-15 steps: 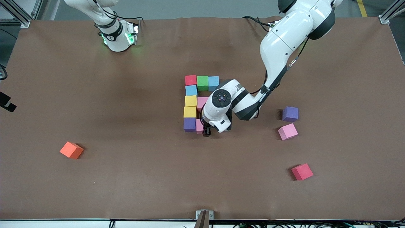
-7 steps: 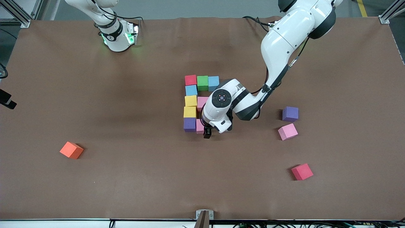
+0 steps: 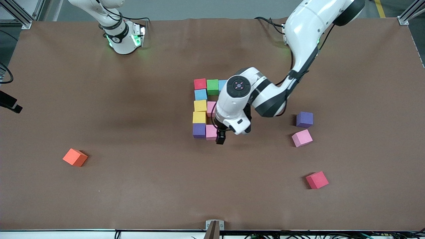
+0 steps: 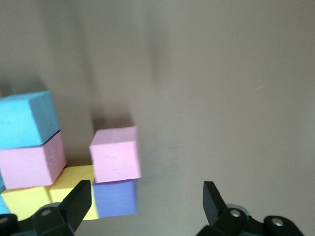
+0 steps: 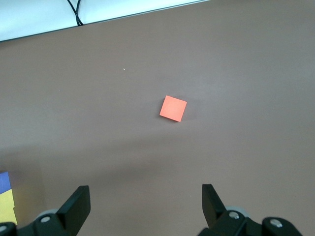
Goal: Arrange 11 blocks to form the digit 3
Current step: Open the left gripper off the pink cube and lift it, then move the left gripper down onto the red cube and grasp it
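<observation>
The blocks (image 3: 203, 109) were grouped at mid-table, and three more, purple (image 3: 304, 119), pink (image 3: 302, 138) and red (image 3: 317, 180), were left loose toward the left arm's end. The left gripper (image 3: 220, 138) was held over the table just beside the placed pink block (image 4: 115, 154), fingers spread and empty. The right gripper (image 5: 142, 204) was parked high, fingers apart, the orange cube (image 5: 173, 108) in its view. The foam cubes were judged light and compressible, best pinched across opposite flat faces. No containers were present.
</observation>
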